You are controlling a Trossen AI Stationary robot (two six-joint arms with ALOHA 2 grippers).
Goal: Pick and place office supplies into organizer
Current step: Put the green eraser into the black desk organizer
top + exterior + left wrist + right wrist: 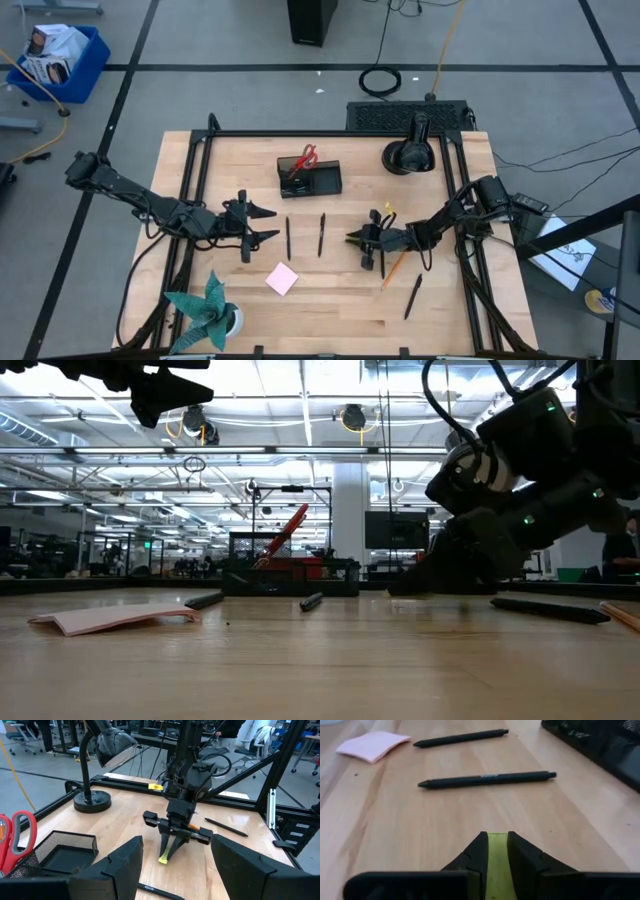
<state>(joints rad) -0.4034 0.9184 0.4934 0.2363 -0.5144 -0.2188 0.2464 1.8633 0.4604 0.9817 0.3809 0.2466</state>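
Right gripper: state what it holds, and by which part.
The right gripper is shut on a small yellow piece, pinched by its two long sides; one end shows past the fingertips in the left wrist view.

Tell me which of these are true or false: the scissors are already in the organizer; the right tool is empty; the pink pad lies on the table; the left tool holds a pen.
1. The scissors stand in the organizer. True.
2. The right tool is empty. False: it is shut on a small yellow item.
3. The pink pad lies on the table. True.
4. The left tool holds a pen. False: it is open and empty; two black pens lie beyond it.
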